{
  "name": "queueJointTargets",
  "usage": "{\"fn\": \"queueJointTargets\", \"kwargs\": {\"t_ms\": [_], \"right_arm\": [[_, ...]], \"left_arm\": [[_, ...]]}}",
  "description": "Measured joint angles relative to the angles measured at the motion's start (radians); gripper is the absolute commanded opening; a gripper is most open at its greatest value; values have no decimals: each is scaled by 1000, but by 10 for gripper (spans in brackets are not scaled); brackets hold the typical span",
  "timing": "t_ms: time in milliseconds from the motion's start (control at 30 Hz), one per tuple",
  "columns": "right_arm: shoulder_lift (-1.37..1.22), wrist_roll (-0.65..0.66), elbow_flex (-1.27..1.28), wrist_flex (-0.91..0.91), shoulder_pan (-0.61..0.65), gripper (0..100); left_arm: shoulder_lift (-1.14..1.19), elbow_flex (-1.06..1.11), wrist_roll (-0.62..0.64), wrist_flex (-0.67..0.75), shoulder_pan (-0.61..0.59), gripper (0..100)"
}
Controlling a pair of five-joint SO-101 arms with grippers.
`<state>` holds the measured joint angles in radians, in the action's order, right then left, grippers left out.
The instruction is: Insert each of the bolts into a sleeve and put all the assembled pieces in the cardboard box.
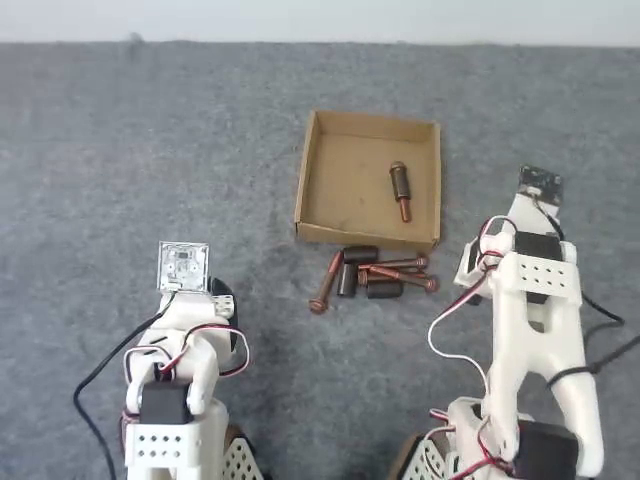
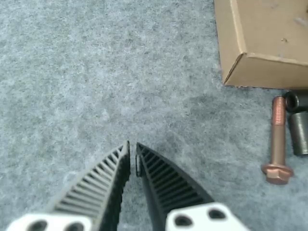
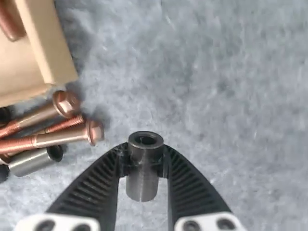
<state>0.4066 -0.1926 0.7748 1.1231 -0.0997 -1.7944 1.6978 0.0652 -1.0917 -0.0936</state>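
Grey matting (image 1: pixel 150 130) covers the table under both arms. Nearest, the right gripper (image 3: pixel 144 155) is clamped on a dark sleeve (image 3: pixel 143 180). The tips grip it near its upper end, its open bore faces back toward the wrist, and its long axis runs roughly along the fingers.

Just past those tips, on the box side, lie the copper bolts (image 3: pixel 53 137). Their shafts lie crosswise to the fingers and their flanged heads are the ends nearest the tips. A loose sleeve (image 3: pixel 33 161) lies against them.

Beyond them is a corner of the cardboard box (image 3: pixel 45 43), with one assembled piece (image 1: pixel 401 190) inside.

The left gripper (image 2: pixel 133 144) has its fingers together on nothing, over bare matting. A single bolt (image 2: pixel 277 139) lies ahead of its tips and off toward the other arm. Its shaft is about parallel to those fingers, head end nearer, and it seems to touch a second sleeve (image 2: pixel 299 132), though the edge of the view cuts that off.

With the right arm holding the sleeve, fetching a bolt likely falls to the left arm, and this one is the closest to it.
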Motion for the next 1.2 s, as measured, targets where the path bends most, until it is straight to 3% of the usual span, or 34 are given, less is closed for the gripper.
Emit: {"fn": "queueJointTargets", "kwargs": {"t_ms": [333, 600, 700, 767, 933, 1200], "right_arm": [[-140, 170, -2, -143, -51, 9], [-247, 296, -115, -55, -164, 9], [-252, 367, -137, -18, -190, 7], [-252, 351, -144, -12, -189, 7], [-252, 166, -144, -60, -190, 9], [-252, 140, -58, -218, -245, 9]], "left_arm": [[0, 0, 0, 0, 0, 22], [0, 0, 0, 0, 0, 22], [0, 0, -95, 0, 0, 22], [0, 0, -180, 0, -28, 22], [0, 0, -358, 32, -107, 20], [0, -20, -345, 94, -242, 23]]}}
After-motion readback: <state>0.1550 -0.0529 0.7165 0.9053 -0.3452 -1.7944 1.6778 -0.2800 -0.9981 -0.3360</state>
